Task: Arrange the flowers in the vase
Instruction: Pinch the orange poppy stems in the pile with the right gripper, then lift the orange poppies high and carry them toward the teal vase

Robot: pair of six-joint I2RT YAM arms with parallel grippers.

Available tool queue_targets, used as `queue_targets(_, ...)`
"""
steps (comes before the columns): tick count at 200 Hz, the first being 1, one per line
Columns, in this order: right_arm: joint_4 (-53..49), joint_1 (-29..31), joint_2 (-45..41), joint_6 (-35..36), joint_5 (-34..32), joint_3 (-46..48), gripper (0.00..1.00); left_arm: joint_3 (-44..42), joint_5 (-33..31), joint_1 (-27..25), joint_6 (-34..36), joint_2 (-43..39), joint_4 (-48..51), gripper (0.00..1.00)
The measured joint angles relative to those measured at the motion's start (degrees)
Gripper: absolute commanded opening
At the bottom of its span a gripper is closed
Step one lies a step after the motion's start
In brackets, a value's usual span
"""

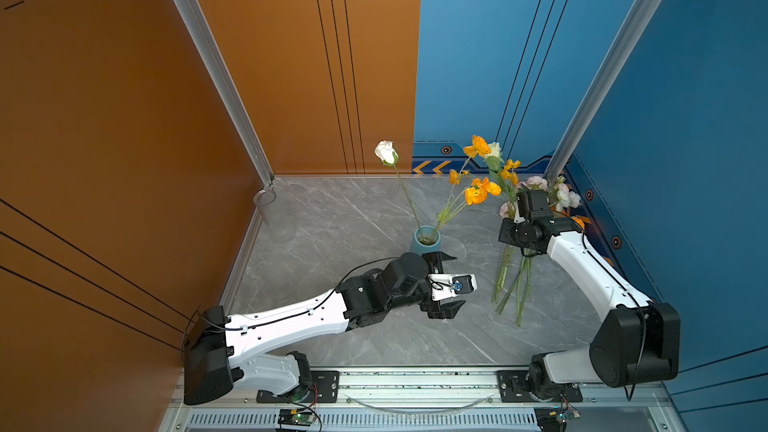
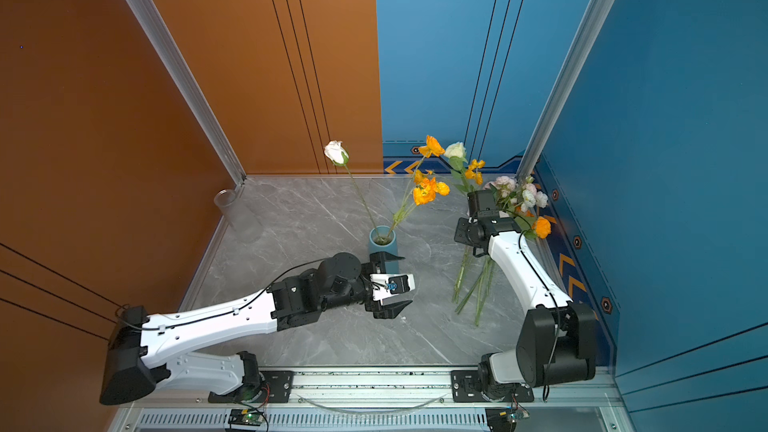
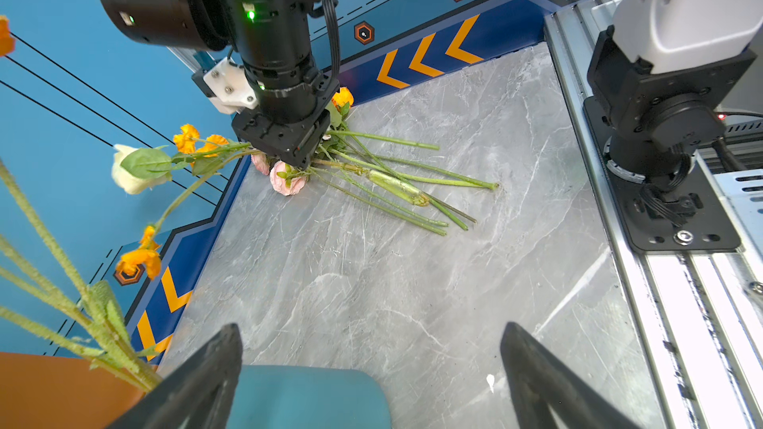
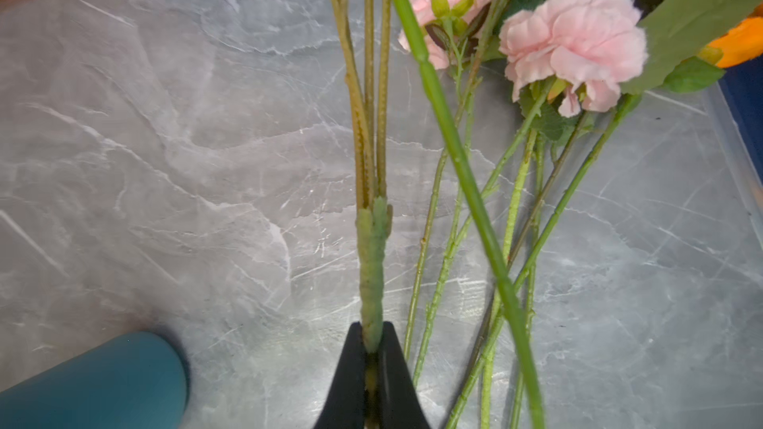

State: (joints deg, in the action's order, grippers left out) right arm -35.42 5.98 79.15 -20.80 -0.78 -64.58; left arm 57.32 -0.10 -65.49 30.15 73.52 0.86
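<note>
Left gripper [image 1: 459, 281]: we find it well above the table [image 1: 332, 218], jaws wide apart and empty, just on the near side of the vase [image 1: 424, 238].

In both top views the vase stands upright mid-table. It holds two items: one white rose [image 1: 386, 152], its stalk leaning far left, and one orange sprig [image 1: 482, 192], leaning far right. One clear glass [image 1: 266, 201] stands in the far left corner, well apart. The other flowers [image 1: 524, 280] lie at the right. Their long axis runs near to far, with cut ends toward the near rail [image 1: 415, 380] and blossoms toward the blue wall [image 1: 665, 118]. The right arm [image 1: 582, 259] reaches over them and hides its own jaws here.

Left wrist view: the right gripper [image 3: 298, 160] points down into the bunch, close to the blossoms. The stalks overlap, so we cannot fix their number. The vase sits outside the left fingers [image 3: 198, 377]; whether they touch it we cannot tell.

Right wrist view: the right jaws are clamped on one wrapped stem [image 4: 373, 274], which splits into three thin stalks running away from the jaws. One smooth stem [image 4: 454, 158] crosses nearer the camera than the pile. We count two pink blossoms [image 4: 574, 43]. The vase shows nearby, apart from the wrapped stem.
</note>
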Motion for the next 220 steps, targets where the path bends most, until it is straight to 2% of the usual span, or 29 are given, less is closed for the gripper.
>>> queue_targets(23, 0.68, -1.46, -4.90, -0.15, 2.91, 1.33, 0.00, 0.00, -0.17, -0.11, 0.26, -0.24, 0.00, 0.98)
queue_targets(44, 1.84, -4.79, -6.60, -1.18, 8.55, 2.43, 0.00, 0.00, -0.37, -0.17, 0.42, -0.46, -0.02, 0.98)
queue_targets(62, 5.73, -8.48, -4.63, -3.72, 16.06, 5.11, 0.00, 0.00, -0.39, -0.20, 0.44, -0.48, 0.00, 0.98)
queue_targets(82, 15.58, -12.66, -0.37, -10.49, 27.26, 12.79, 0.00, 0.00, -0.57, -0.22, 0.46, -0.48, 0.00, 0.98)
queue_targets(109, 19.67, -13.62, 4.13, -15.56, 34.45, 16.65, 0.00, 0.00, -0.92, -0.22, 0.46, -0.48, 0.00, 0.98)
queue_targets(135, 36.50, -13.86, 1.70, -25.97, 42.56, 19.08, 0.00, 0.00, -1.03, -0.22, 0.48, -0.48, 0.00, 0.98)
queue_targets(181, 53.33, -15.37, -2.58, -37.11, 48.68, 17.62, 0.00, 0.00, -1.03, -0.22, 0.61, -0.48, 0.00, 0.98)
queue_targets(202, 71.56, -17.03, -1.49, -50.07, 50.10, 19.41, 0.00, 0.00, -1.03, -0.22, 0.72, -0.48, 0.00, 0.98)
queue_targets(220, 90.16, -18.32, 3.56, -63.73, 50.25, 20.35, 0.00, 0.00, -1.03, -0.22, 0.90, -0.48, 0.02, 0.98)
